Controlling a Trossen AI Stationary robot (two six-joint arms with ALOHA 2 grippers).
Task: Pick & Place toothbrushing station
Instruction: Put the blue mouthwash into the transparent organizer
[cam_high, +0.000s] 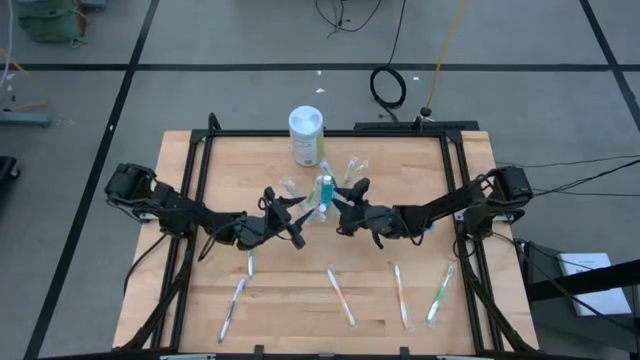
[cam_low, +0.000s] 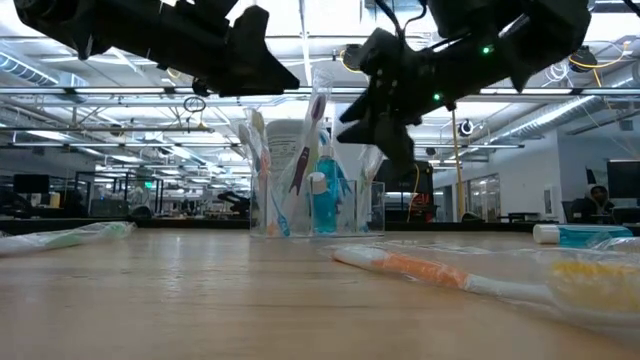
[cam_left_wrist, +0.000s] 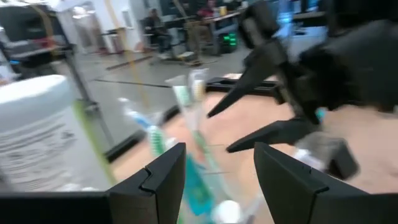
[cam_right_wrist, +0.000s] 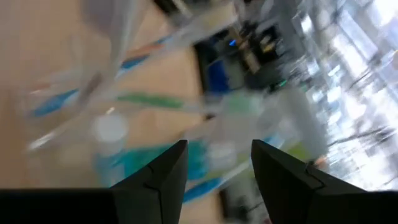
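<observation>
A small clear plastic cup (cam_high: 322, 194) stands upright on the table's far middle; it also shows in the low view (cam_low: 315, 205). It holds several pastel toothbrushes (cam_low: 305, 150) and a teal white-capped toothpaste tube (cam_low: 322, 200). My left gripper (cam_high: 296, 215) is open just left of the cup, above the table. My right gripper (cam_high: 340, 210) is open just right of it. In the left wrist view the cup's toothbrushes (cam_left_wrist: 189, 118) stand ahead of my open fingers (cam_left_wrist: 161, 180), with my right gripper (cam_left_wrist: 249, 118) beyond. In the right wrist view the tube (cam_right_wrist: 112, 134) lies ahead of my right gripper (cam_right_wrist: 214, 168).
A white canister with a green label (cam_high: 306, 135) stands just behind the cup. Several wrapped toothbrushes lie flat on the near half of the table (cam_high: 342, 296), (cam_high: 232, 308), (cam_high: 440, 293). Another teal tube (cam_low: 585, 235) lies at the right. A black frame (cam_high: 330, 132) borders the table.
</observation>
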